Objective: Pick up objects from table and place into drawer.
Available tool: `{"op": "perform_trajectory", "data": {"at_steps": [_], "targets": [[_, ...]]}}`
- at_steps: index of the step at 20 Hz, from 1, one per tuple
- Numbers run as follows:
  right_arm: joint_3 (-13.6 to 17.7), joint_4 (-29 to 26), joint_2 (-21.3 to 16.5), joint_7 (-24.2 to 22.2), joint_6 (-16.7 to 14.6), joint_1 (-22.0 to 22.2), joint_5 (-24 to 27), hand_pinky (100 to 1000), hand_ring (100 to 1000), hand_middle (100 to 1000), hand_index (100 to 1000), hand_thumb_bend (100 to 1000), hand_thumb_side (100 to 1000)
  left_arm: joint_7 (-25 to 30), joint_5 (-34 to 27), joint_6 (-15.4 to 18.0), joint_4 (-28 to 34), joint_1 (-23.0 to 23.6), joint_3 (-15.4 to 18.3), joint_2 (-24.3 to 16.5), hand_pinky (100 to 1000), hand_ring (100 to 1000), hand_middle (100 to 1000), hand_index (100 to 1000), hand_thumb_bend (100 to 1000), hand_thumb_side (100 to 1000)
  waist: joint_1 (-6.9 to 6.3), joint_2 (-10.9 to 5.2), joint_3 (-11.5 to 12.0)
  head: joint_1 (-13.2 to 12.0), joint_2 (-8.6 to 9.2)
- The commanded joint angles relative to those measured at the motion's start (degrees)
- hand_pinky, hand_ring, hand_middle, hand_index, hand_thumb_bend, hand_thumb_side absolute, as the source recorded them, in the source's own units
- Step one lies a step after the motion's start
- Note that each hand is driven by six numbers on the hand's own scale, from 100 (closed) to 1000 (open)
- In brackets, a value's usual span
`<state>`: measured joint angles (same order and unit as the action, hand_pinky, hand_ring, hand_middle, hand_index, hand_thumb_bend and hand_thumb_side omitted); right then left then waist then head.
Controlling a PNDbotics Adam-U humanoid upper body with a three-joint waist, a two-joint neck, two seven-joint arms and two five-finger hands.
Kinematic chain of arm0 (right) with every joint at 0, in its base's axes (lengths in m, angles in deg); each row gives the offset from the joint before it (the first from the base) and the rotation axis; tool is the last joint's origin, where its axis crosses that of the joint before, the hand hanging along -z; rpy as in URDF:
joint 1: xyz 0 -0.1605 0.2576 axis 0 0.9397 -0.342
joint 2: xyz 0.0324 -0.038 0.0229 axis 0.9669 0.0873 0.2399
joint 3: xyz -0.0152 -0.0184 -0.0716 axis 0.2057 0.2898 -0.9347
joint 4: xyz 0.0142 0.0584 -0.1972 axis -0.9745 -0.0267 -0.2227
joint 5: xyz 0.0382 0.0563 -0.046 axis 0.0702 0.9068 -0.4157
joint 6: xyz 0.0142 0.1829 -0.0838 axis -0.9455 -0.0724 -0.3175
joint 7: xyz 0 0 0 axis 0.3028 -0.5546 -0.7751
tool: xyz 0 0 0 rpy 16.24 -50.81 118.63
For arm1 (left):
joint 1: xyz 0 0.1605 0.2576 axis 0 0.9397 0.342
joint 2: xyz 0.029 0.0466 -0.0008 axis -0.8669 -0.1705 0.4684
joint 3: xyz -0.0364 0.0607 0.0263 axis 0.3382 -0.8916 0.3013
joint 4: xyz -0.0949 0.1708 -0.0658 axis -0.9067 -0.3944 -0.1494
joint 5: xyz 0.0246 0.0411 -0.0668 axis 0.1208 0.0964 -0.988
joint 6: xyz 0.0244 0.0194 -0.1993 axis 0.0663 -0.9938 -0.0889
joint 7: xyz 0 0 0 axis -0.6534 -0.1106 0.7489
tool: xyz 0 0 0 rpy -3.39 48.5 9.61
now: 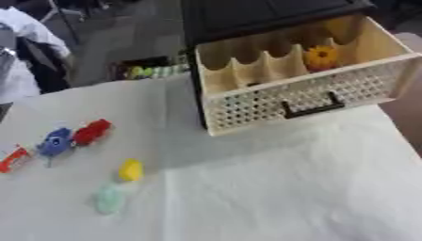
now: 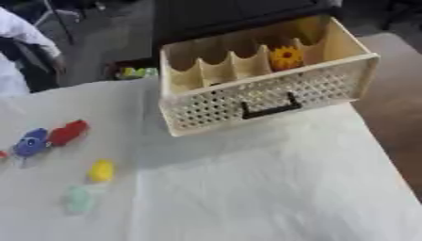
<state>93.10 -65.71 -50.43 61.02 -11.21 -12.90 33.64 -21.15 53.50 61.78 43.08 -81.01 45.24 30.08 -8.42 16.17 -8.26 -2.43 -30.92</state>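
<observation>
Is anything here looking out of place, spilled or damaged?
Nothing stands out. The cream perforated drawer is pulled open with an orange flower-shaped toy inside; small red, blue, yellow and pale green toys lie unspilled on the white tablecloth.

Open drawer [image 1: 247,110] holds orange flower [image 1: 321,56]; small toys lie left

Soft, even light falls on the white cloth over the counter [image 1: 288,188], bright but with no glare. Both eye views are blurred throughout; edges smear and the small toys at near left are just blobs of colour. The open drawer [image 1: 301,101] throws a faint grey shadow down and leftward onto the cloth. The far background sits dim and murky.
</observation>
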Motion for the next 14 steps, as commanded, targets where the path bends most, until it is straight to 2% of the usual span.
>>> {"op": "perform_trajectory", "data": {"at_steps": [1,7,11,14], "targets": [[0.73,-0.62,-2.3,0.22,-1.01,-0.25,0.25,572,549,342,677,100,946,-3.39,-7.28,2.58,1.52,2.54,2.33,-2.78,358,590,637,851,100,810,1.03,-1.39,0.5,-0.03,-1.16],[0.59,-0.62,-5.34,0.35,-3.73,0.26,-0.64,572,554,341,682,100,968,-1.45,-13.89,7.65,1.56,11.97,4.71,-2.48,352,573,611,833,100,801,2.93,-1.53,1.36,0.63,-2.08],[0.21,-0.62,-9.13,-1.34,-6.3,0.81,-3.06,576,568,343,699,100,996,-0.11,-13.93,10.37,1.56,17.91,6.6,-0.97,352,572,611,830,100,810,4.29,-1.31,1.78,1.23,-2.23],[-0.55,-0.62,-12.89,-4.8,-8.91,1.26,-5.44,585,584,354,719,100,1000,0.57,-12.52,11.67,1.56,21.67,7.75,0.71,348,567,607,825,100,821,5.13,-1.14,1.97,1.43,-2.39]]}}
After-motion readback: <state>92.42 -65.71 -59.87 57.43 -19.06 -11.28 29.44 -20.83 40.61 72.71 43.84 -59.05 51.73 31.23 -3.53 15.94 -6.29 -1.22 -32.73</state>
